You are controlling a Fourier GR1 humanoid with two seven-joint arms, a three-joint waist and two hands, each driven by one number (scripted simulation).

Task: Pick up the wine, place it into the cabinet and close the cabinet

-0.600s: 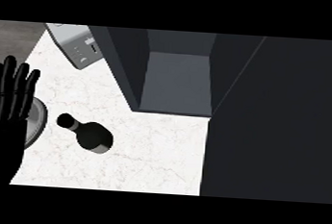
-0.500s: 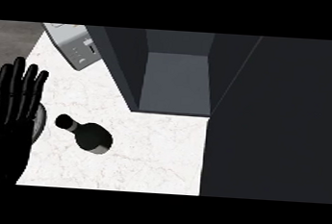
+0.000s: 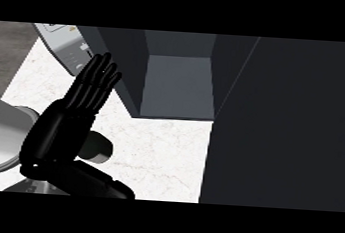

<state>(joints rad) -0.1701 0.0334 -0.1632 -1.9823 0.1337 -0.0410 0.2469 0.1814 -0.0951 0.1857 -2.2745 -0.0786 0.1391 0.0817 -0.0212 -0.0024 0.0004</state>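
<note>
The wine bottle [image 3: 98, 150] stands on the white marble counter [image 3: 165, 153], dark with a pale end; only a small part shows. My left hand [image 3: 60, 131] is over the bottle's left side and hides most of it. The fingers [image 3: 96, 81] are straight and point up toward the cabinet. The hand is open; I cannot tell whether it touches the bottle. The open cabinet [image 3: 179, 84] shows a grey inside at the top centre. My right hand shows nowhere.
The cabinet's dark door [image 3: 286, 125] fills the right side of the view. A grey appliance [image 3: 61, 46] stands at the top left behind the fingers. A round grey dish [image 3: 0, 140] sits at the left edge beside my forearm.
My left hand has moved right from the left edge to over the bottle, now covering most of it. The view has shifted.
</note>
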